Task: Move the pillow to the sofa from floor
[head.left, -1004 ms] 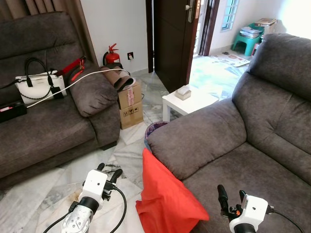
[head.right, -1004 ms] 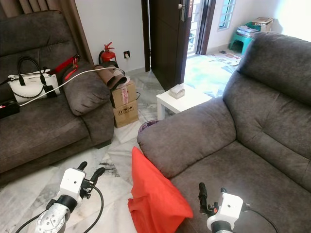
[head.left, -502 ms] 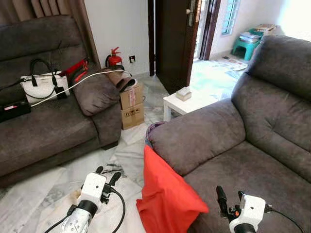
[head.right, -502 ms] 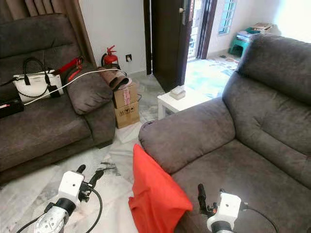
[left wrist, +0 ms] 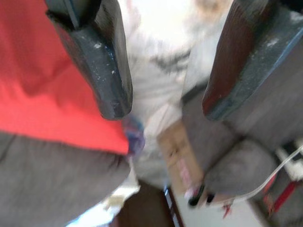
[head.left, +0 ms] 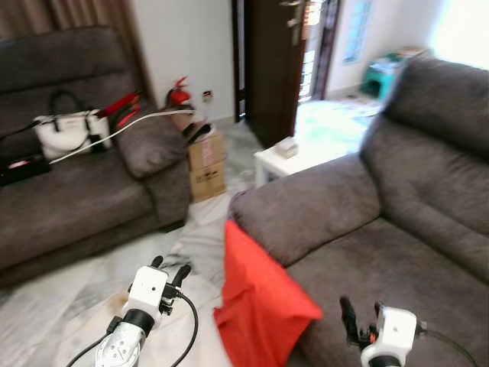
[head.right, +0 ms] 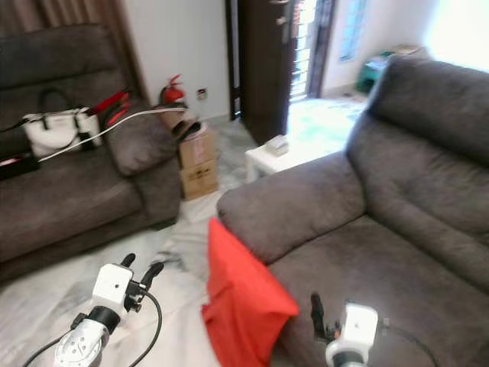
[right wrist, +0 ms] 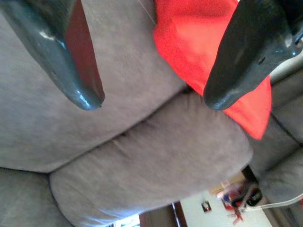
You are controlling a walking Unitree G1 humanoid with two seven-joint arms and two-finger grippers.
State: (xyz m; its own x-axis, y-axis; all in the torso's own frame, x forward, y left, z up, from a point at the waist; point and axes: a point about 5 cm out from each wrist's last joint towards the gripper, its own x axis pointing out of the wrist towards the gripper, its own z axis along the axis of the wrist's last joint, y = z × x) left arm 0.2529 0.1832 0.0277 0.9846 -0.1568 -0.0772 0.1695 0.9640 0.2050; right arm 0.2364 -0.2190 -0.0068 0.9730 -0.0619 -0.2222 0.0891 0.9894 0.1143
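Observation:
A red pillow stands on the pale floor, leaning against the front of the grey sofa just below its armrest. My left gripper is low over the floor to the pillow's left, open and holding nothing. My right gripper hovers over the sofa seat to the pillow's right, open as well. The left wrist view has the pillow beside one finger; the right wrist view has the pillow against the sofa front.
A second grey sofa at the left holds a white handbag and a white cable. Cardboard boxes, a fire extinguisher, a small white table and a dark door stand behind. Pale marble tiles cover the floor.
The whole picture has shifted and blurred, so the camera moved. Both grippers stay open and have moved a little beside the pillow.

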